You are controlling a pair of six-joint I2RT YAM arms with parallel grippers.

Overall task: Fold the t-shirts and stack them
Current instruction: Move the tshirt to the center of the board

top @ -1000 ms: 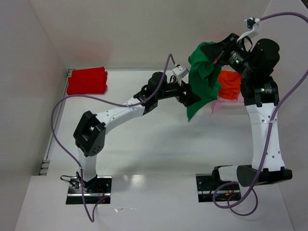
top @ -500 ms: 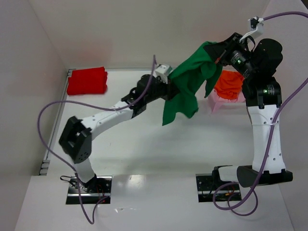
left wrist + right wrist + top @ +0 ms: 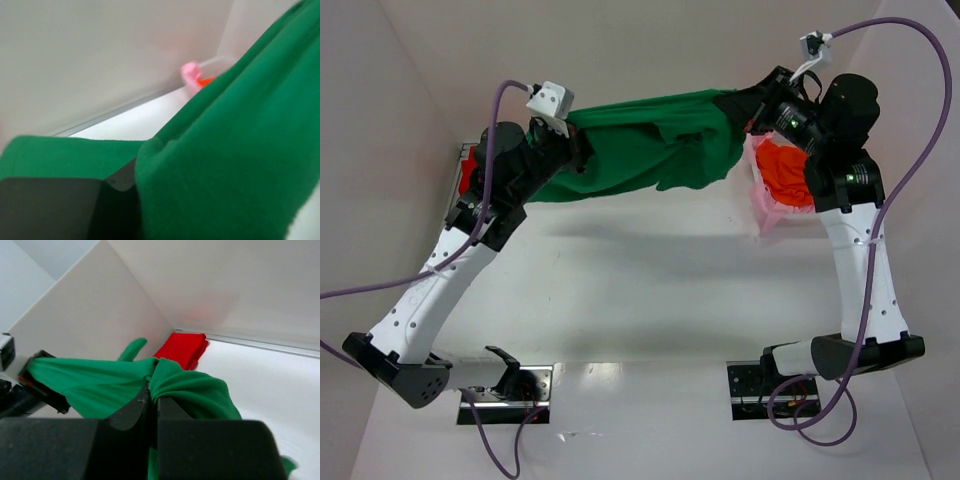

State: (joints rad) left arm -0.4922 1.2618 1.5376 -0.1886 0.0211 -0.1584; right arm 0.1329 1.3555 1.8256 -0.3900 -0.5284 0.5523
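A dark green t-shirt (image 3: pixel 650 145) hangs stretched in the air above the back of the table, held between both grippers. My left gripper (image 3: pixel 572 140) is shut on its left end, where green cloth (image 3: pixel 240 150) fills the left wrist view and hides the fingers. The right gripper (image 3: pixel 750 112) is shut on the shirt's right end, and the bunched cloth (image 3: pixel 190 390) is pinched between its black fingers (image 3: pixel 154 395). A folded red t-shirt (image 3: pixel 184 347) lies in the far left corner, mostly hidden behind my left arm in the top view. An orange t-shirt (image 3: pixel 785 175) lies crumpled in a pale pink basket (image 3: pixel 767 208) at the back right.
White walls close in the table at the back and on the left. The right arm's upright link (image 3: pixel 865 270) stands just in front of the pink basket. Purple cables (image 3: pixel 380 285) loop around both arms.
My left gripper has shut on the green shirt's hanging edge and swung left and up. The shirt, which hung bunched from the right gripper, is now spread between both grippers.
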